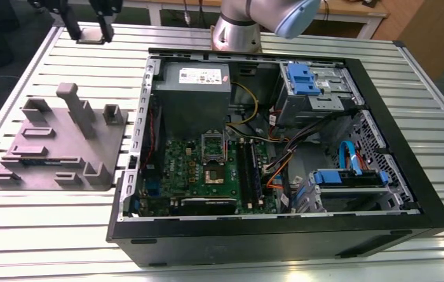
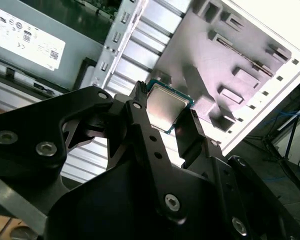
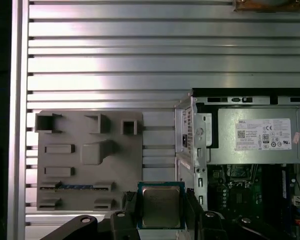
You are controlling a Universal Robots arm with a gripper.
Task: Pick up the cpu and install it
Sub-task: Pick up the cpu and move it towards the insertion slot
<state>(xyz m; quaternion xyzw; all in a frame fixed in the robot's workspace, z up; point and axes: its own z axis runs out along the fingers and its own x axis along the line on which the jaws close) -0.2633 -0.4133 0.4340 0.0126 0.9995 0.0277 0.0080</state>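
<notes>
Exterior view: pincer (image 1: 90, 30) hung high over the gap between the grey fixture block and the case at the exterior view's left, pinching the cpu (image 1: 90, 39). It was well apart from the open case (image 1: 284, 232). The socket (image 1: 212, 157) lay toward the exterior view's right, nearer the camera.

Second wrist view: the fingers (image 2: 140, 107) clamped two opposite cpu (image 2: 165, 106) edges, silver top showing.

First wrist view: cpu (image 3: 160, 206) sat square in the pincer (image 3: 160, 210), apparently over the gap between the grey fixture block (image 3: 85, 160) and the case wall (image 3: 190, 135).

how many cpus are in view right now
1. The cpu is held in the gripper, over the slatted table. Another could be hidden inside the computer case.
</notes>
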